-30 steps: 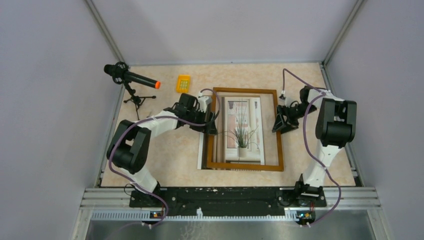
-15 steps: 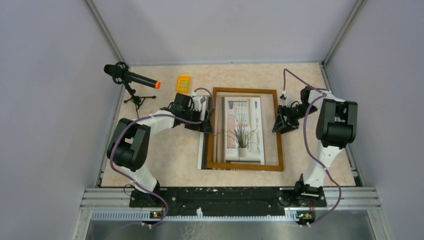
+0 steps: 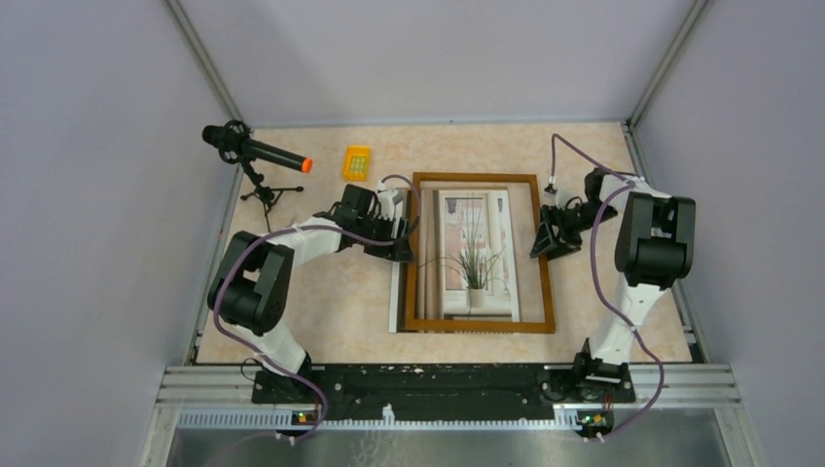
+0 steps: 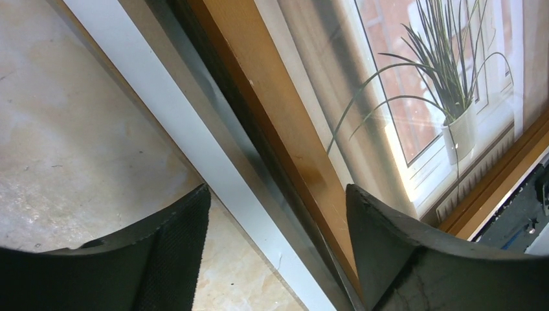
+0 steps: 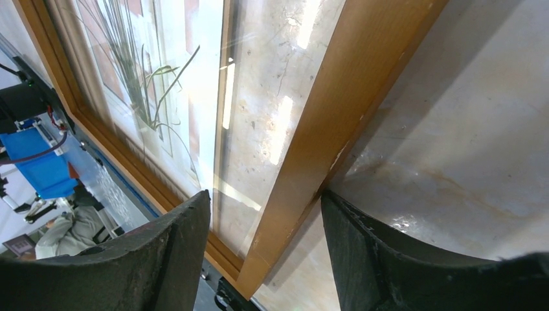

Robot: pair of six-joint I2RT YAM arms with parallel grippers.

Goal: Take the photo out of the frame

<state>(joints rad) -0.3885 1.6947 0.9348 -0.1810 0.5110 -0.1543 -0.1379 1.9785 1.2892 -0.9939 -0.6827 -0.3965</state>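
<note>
Now the frame point(image 3: 480, 326) has slid a little right, both the left gripper point(image 4: 277, 191) and the right gripper point(image 5: 265, 195) are open over its side rims, holding nothing, and the photo point(image 3: 474, 255) still lies inside, not out yet.

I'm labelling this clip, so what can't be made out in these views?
- Top view: the yellow object is too small to identify.
- Top view: the left hand covers part of the frame rim.
- Both wrist views: picture edges crop the photo; glare washes parts out.
</note>
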